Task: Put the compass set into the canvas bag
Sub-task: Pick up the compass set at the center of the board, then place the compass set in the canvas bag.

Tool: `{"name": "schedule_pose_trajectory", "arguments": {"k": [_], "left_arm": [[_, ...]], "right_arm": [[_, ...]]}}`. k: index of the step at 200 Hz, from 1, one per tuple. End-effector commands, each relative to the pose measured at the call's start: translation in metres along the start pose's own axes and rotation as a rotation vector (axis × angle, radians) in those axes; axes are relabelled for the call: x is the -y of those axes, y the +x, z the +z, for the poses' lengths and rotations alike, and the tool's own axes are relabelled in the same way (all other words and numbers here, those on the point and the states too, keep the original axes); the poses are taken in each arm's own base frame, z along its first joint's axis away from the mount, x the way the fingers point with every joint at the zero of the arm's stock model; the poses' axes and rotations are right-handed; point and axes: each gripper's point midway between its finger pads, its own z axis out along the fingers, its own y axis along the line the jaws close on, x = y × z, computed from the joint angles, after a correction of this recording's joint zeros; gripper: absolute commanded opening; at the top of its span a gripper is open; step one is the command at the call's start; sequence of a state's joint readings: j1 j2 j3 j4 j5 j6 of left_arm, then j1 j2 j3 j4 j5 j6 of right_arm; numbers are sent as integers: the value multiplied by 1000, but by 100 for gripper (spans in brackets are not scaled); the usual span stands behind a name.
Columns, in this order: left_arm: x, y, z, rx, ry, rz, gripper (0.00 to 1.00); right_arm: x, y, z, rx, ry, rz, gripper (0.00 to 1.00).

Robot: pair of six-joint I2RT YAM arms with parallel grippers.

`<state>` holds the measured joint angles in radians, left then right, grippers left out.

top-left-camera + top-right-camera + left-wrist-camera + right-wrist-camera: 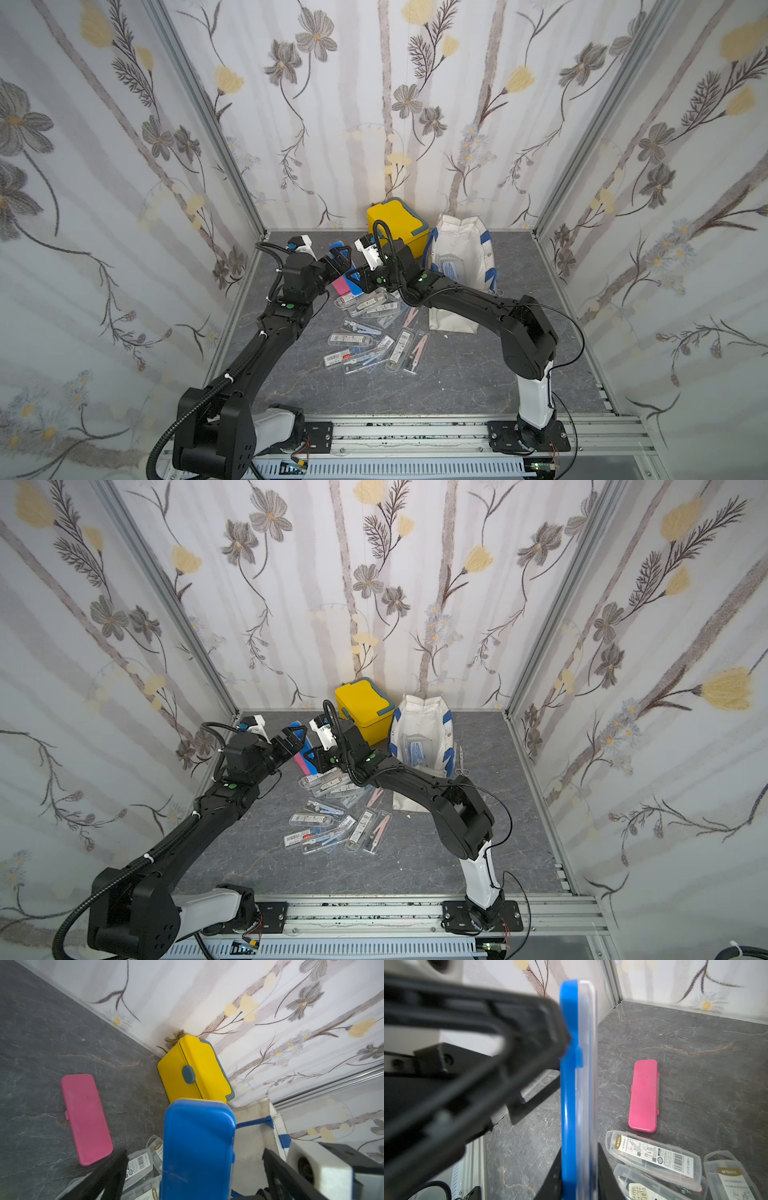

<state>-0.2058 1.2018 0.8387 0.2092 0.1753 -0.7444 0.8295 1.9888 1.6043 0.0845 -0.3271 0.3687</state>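
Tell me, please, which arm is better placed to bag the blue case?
Right. The right gripper is shut on the blue case, and the canvas bag stands nearer that arm; the left gripper is open.

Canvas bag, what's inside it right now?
Inside the canvas bag lies a clear pack with blue contents, down on the bottom. The right arm crosses the bag's near end, so anything in that part is hidden.
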Motion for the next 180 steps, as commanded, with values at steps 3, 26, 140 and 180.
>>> {"name": "schedule_pose_trajectory", "arguments": {"k": [3, 26, 140, 180], "left_arm": [[6, -15, -13, 60, 20, -6, 100], [11, -20, -27, 92, 48, 29, 100], [6, 10, -9, -19, 114, 52, 100], [-1, 18, -1, -47, 105, 52, 100]], "right_arm": [[2, -20, -12, 55, 56, -33, 20], [27, -40, -33, 87, 126, -35, 20], [125, -93, -190, 204, 575, -25, 22], [161, -66, -237, 179, 725, 31, 22]]}}
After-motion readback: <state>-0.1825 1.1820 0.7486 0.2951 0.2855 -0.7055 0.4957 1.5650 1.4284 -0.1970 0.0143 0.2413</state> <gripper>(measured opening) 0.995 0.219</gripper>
